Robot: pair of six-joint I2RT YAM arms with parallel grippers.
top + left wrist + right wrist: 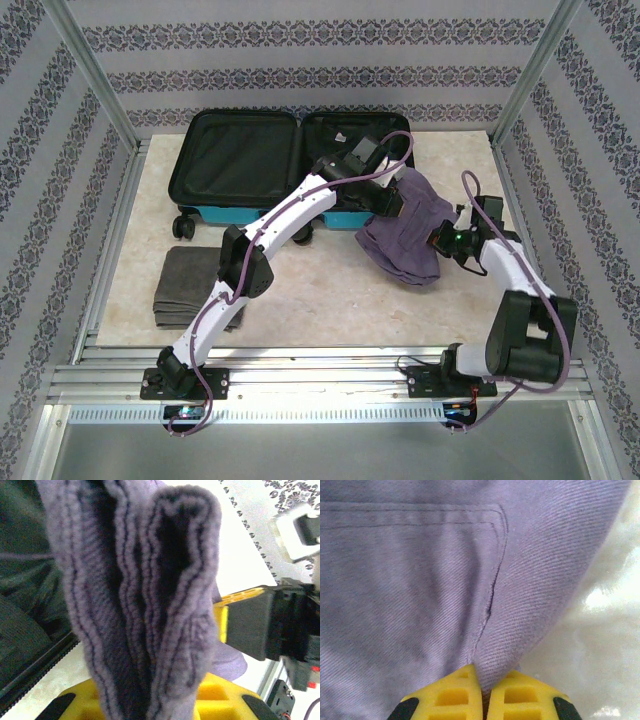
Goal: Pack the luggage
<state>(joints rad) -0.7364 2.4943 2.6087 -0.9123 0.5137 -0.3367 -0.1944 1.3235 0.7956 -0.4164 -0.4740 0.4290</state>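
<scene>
Your pale, marbled stone-look table point(330, 295) carries the turquoise hard-shell luggage point(235, 213), lying open at the far edge, black lining up. On the near left you have a stack of folded grey cloths point(190, 285), just in front of the luggage's left half.

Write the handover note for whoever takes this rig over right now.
Left gripper: shut on the purple garment. Right gripper: shut on the same garment.
Luggage: open at the table's back; garment held over its right half's near edge.
Grey folded clothes: on the table, front left.
Done: garment gripped by both arms. To do: lay it inside, then pack the grey stack.
</scene>
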